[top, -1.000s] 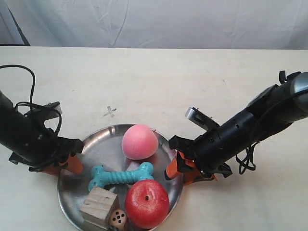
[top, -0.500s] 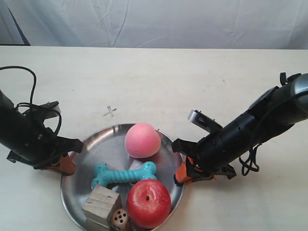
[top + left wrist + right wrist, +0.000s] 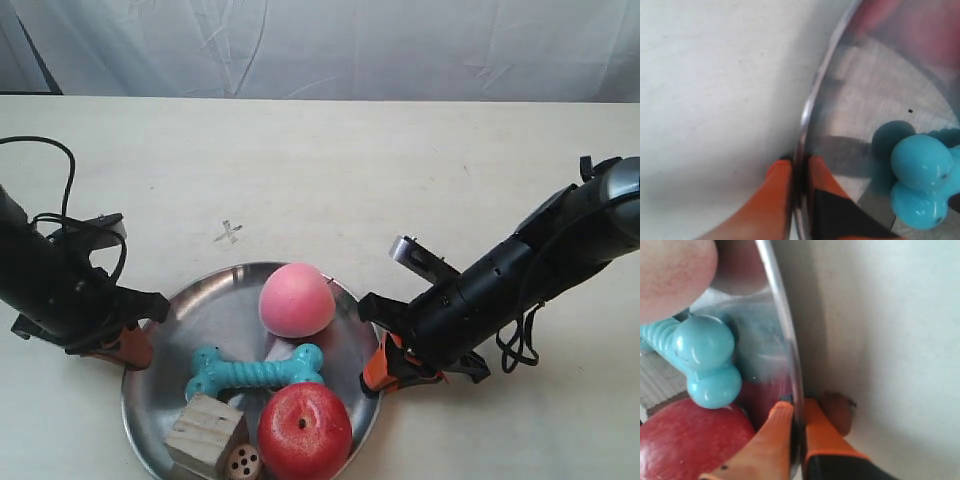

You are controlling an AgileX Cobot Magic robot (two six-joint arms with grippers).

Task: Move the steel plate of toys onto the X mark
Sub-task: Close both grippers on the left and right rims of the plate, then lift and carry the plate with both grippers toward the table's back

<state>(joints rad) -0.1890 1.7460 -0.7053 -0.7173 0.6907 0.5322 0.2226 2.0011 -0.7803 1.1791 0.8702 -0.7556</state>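
Observation:
The steel plate (image 3: 215,312) sits low in the exterior view, below and right of the faint X mark (image 3: 229,233). It carries the pink ball (image 3: 295,298), red apple (image 3: 305,432), teal bone (image 3: 255,372), wooden cube (image 3: 207,435) and brown die (image 3: 243,462). My left gripper (image 3: 133,345) (image 3: 796,162) is shut on the steel plate's rim (image 3: 812,100), close to one bone end (image 3: 919,165). On the opposite rim (image 3: 782,315) my right gripper (image 3: 797,405) (image 3: 380,368) is also shut, with the apple (image 3: 685,440) and bone (image 3: 707,360) just inside.
A black cable (image 3: 62,160) loops over the table behind the left arm. A white cloth backdrop (image 3: 330,45) hangs beyond the table's far edge. Bare tabletop (image 3: 330,180) stretches around and beyond the X mark.
The right gripper and the plate have shifted slightly toward the bottom of the exterior view. The apple and cube sit lower in the frame. Both grips on the rim hold.

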